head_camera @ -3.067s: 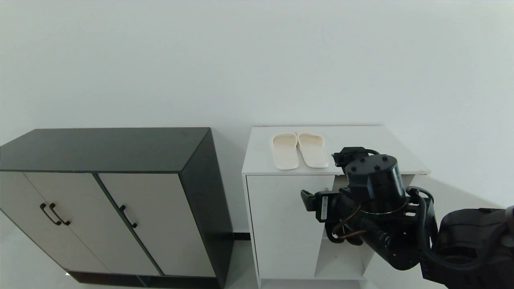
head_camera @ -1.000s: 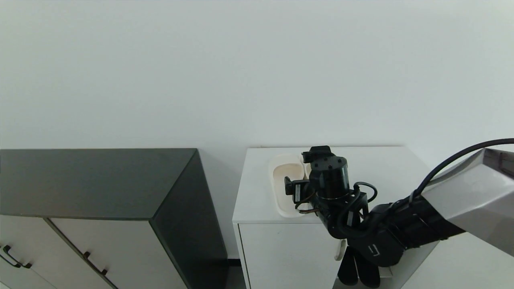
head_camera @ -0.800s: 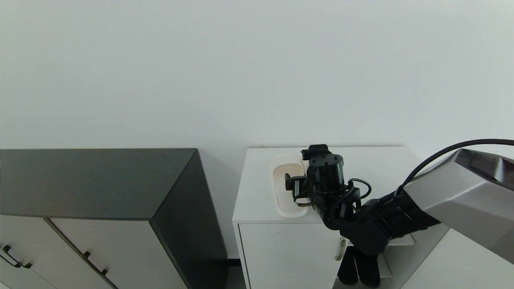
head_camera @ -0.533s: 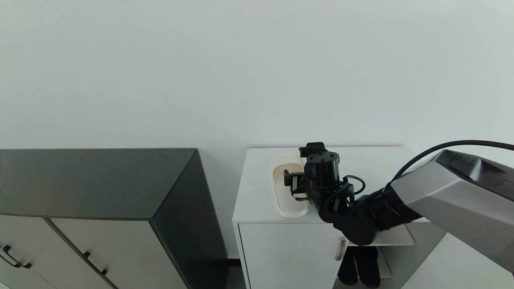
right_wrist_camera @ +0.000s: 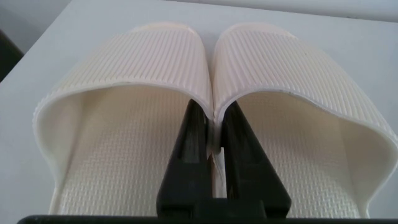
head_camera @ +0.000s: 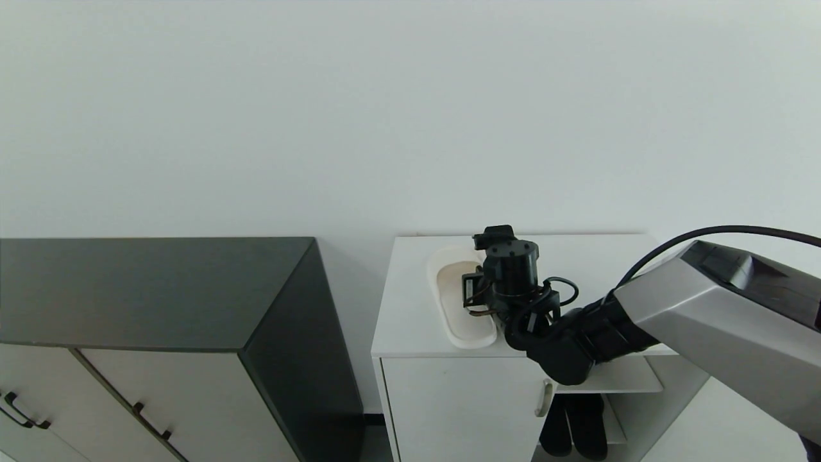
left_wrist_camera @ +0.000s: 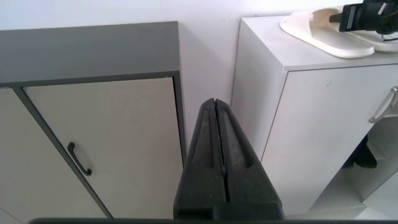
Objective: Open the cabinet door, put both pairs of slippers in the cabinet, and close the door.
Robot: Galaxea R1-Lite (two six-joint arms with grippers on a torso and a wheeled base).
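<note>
Pinching inner edges of 2 cream slippers [right_wrist_camera: 124, 93] together, right gripper [right_wrist_camera: 214, 134] sits over white cabinet [head_camera: 410, 308] top, against plain white wall [head_camera: 385, 128]. Black slippers [head_camera: 571, 423] inside, lower shelf, right. Left gripper [left_wrist_camera: 214, 109] pressed together, near dark cabinet [head_camera: 160, 282] at left.

Right claw [head_camera: 480, 285] at cream slippers [head_camera: 455, 311] atop white cabinet [head_camera: 407, 308]; black slippers [head_camera: 571, 427] inside; dark cabinet [head_camera: 160, 289] left.
</note>
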